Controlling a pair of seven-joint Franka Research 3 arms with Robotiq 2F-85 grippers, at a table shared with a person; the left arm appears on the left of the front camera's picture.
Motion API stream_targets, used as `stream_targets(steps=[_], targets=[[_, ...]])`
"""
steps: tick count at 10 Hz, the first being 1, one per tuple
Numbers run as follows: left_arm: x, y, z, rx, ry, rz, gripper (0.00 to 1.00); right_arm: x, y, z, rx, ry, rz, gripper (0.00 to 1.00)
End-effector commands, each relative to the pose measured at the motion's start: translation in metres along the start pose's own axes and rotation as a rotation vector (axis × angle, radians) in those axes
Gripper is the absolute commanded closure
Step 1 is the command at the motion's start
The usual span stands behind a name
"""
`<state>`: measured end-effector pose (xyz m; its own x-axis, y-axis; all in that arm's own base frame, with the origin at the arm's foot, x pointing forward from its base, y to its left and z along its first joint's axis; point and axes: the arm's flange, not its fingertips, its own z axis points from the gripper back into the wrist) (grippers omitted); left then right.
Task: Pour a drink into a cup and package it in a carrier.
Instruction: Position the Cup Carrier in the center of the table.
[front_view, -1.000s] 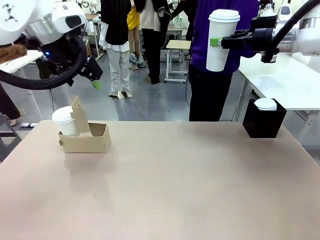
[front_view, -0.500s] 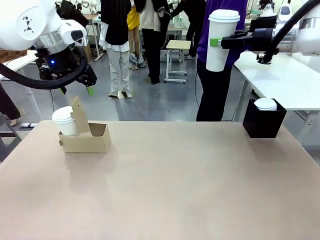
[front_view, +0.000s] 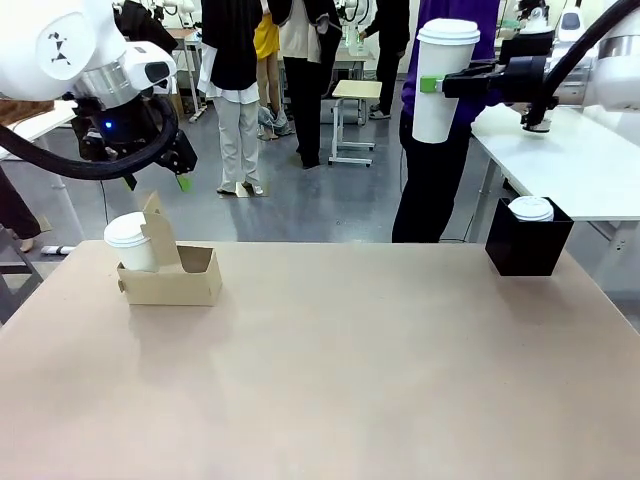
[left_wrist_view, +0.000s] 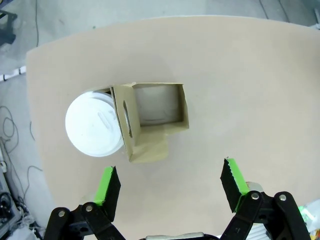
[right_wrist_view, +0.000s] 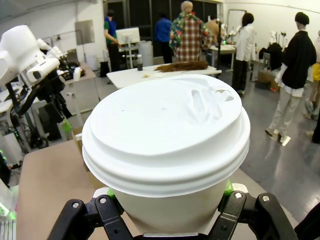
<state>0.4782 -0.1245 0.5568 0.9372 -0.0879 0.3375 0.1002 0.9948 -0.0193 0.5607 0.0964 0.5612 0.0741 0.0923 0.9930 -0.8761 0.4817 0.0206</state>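
The brown cardboard carrier (front_view: 183, 279) stands at the table's far left, with a white lidded cup (front_view: 130, 241) in its left pocket and its right pocket empty. My left gripper (front_view: 160, 178) hangs open high above it. From the left wrist, the carrier (left_wrist_view: 156, 116) and its cup's lid (left_wrist_view: 94, 125) lie below the spread fingers of the left gripper (left_wrist_view: 170, 182). My right gripper (front_view: 440, 85) holds a second white lidded cup (front_view: 443, 78) upright, high over the table's far right. In the right wrist view this cup (right_wrist_view: 167, 130) sits between the right gripper's (right_wrist_view: 170, 200) fingers. The drink is out of view.
A black square box (front_view: 527, 250) at the far right corner holds another lidded cup (front_view: 531, 208). A person in a purple top (front_view: 432, 170) stands just behind the far edge. White tables (front_view: 575, 160) stand to the right; several people stand farther back.
My left arm has come down a little and turned, so its gripper now points down over the carrier. The person in purple has stepped right. The right arm and its cup have stayed still.
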Motion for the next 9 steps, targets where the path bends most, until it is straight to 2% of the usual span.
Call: stream_targets(steps=[1, 3, 5, 8, 9], targets=[[0.0, 0.0, 0.0, 0.0, 0.001, 0.0, 0.0, 0.005, 0.002, 0.002, -0.001, -0.003, 0.007, 0.2], [0.014, 0.007, -0.019, 0.066, 0.017, 0.085, 0.0, 0.005, 0.002, 0.002, -0.001, -0.003, 0.007, 0.2], [0.022, 0.019, -0.036, 0.069, 0.06, 0.129, 0.0, 0.005, 0.002, 0.002, -0.001, -0.003, 0.007, 0.2], [0.033, 0.039, -0.053, 0.101, 0.068, 0.182, 0.0, 0.005, 0.002, 0.002, -0.001, -0.003, 0.007, 0.2], [0.035, 0.041, -0.056, 0.11, 0.061, 0.188, 0.58, 0.005, 0.002, 0.002, -0.001, -0.003, 0.007, 0.2]])
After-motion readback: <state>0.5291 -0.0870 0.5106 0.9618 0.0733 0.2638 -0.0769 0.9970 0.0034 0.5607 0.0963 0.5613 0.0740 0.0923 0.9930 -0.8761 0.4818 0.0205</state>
